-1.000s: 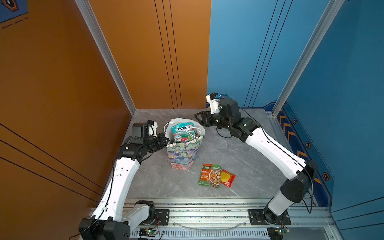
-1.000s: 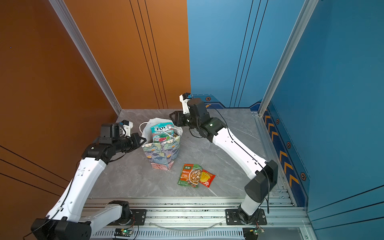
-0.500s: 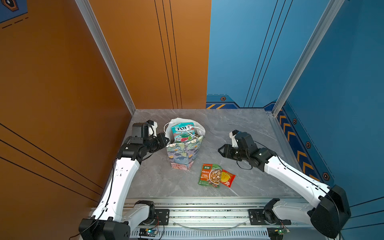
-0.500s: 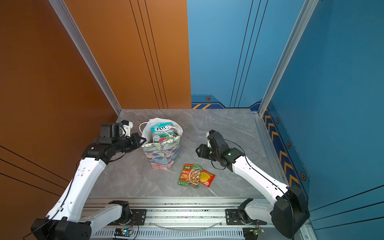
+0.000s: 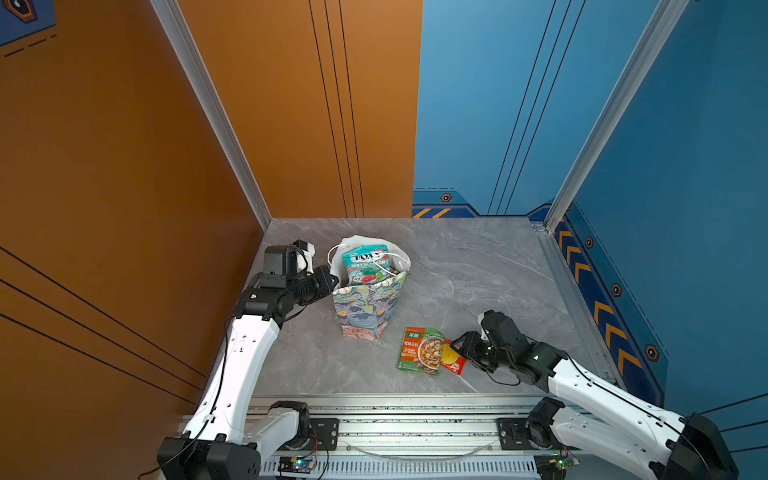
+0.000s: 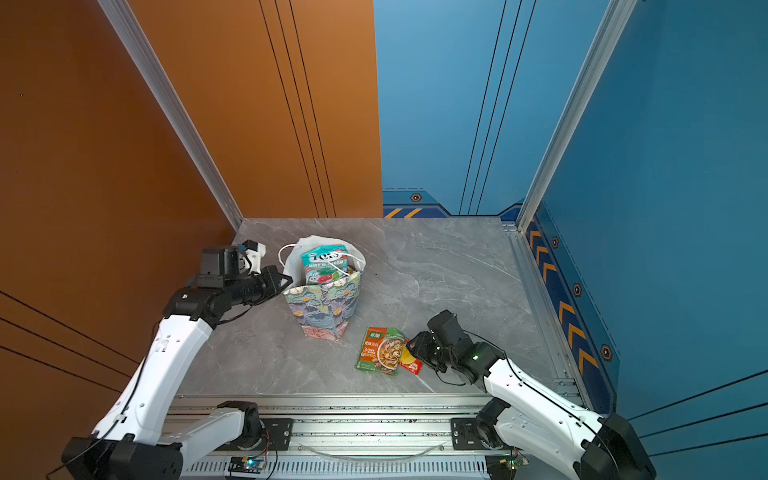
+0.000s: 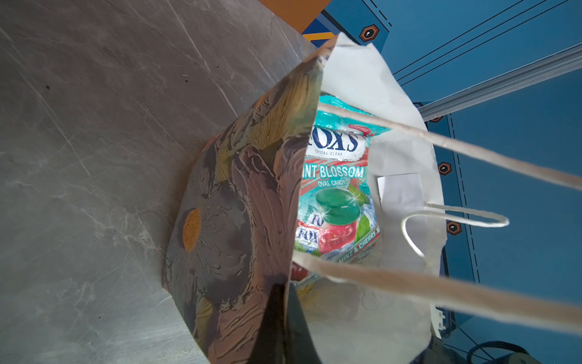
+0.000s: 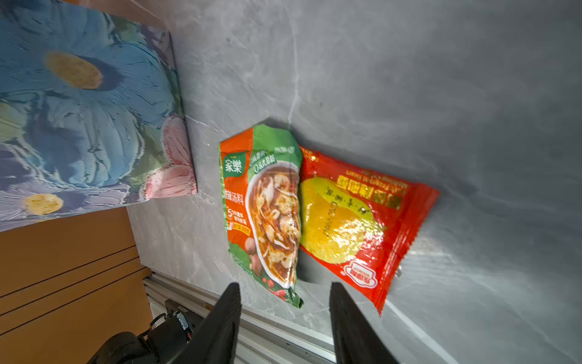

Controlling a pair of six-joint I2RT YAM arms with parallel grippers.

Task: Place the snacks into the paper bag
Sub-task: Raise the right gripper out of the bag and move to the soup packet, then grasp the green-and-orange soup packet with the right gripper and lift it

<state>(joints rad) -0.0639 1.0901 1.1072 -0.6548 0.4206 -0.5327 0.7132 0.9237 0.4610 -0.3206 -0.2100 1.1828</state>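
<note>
Right tool [image 8: 284, 286], jaws apart, has swung down beside red sachet [image 8: 362, 227]; left tool [image 5: 331, 283] pinches paper bag [image 5: 368, 307].

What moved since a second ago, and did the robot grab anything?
The right gripper swung away from beside the paper bag toward the front of the table. It now hovers open by the red sachet and green sachet, holding nothing. The left gripper stays shut on the bag's rim. The bag, the teal FOX'S packet inside it and both sachets have not moved.
</note>
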